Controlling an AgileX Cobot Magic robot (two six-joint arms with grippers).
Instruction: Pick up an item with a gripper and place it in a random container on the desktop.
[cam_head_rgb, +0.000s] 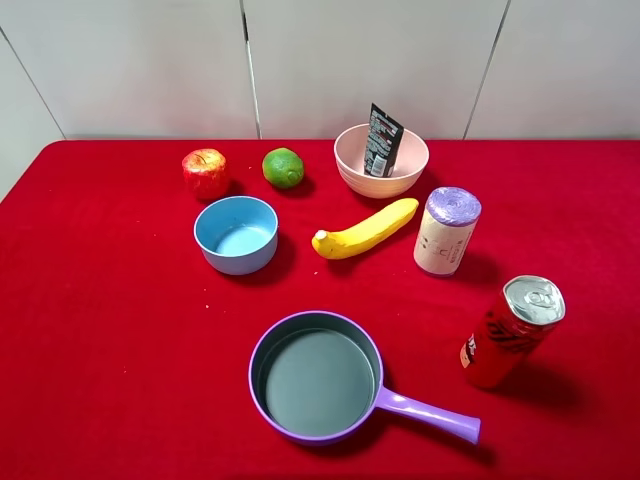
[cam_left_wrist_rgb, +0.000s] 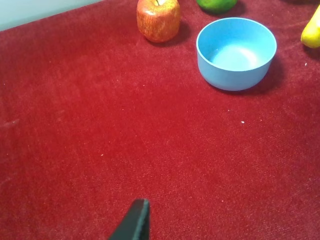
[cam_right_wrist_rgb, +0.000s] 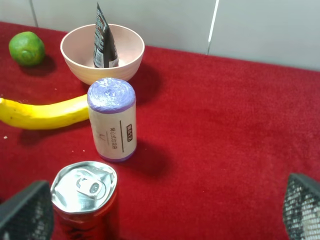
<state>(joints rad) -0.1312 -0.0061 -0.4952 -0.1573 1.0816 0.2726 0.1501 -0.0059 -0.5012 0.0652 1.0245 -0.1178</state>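
Note:
The item, a dark wedge-shaped sachet (cam_head_rgb: 382, 140) with red and white print, stands tilted inside the pale pink bowl (cam_head_rgb: 356, 176) at the back of the red desktop (cam_head_rgb: 110, 330). The right wrist view shows the sachet (cam_right_wrist_rgb: 104, 40) leaning in the bowl (cam_right_wrist_rgb: 128, 60). My right gripper (cam_right_wrist_rgb: 165, 202) is open and empty, its fingertips (cam_right_wrist_rgb: 27, 212) wide apart, low behind the red soda can. Of my left gripper (cam_left_wrist_rgb: 136, 217) only one dark tip shows near the middle, over bare cloth, holding nothing. Neither gripper shows in the exterior view.
A blue bowl (cam_head_rgb: 236, 234), red apple (cam_head_rgb: 205, 173), lime (cam_head_rgb: 283, 168), banana (cam_head_rgb: 365, 229), purple-topped roll (cam_head_rgb: 446, 231), red soda can (cam_head_rgb: 512, 331) and purple-handled pan (cam_head_rgb: 316, 375) stand on the cloth. A white wall runs behind the table.

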